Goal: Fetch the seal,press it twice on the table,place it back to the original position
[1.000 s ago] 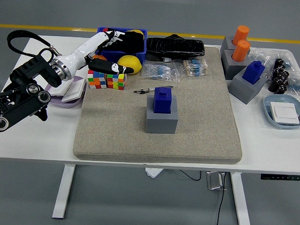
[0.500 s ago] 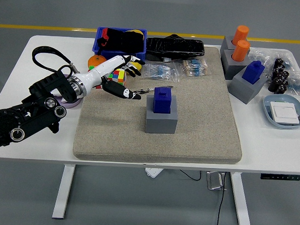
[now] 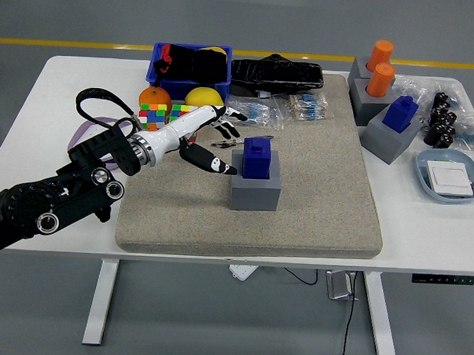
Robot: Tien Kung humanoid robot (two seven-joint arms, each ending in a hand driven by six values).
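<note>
Left hand reaches in over the grey mat, fingers spread, holding nothing, thumb tip just left of the blue seal. Seal stands upright in its grey block, mid-mat. Second blue seal sits on another block at the mat's right edge.

Matt felt-like mat; glossy plastic seal.

The blue bin's dark contents show above its rim, and the left arm's lower part is cut off.
</note>
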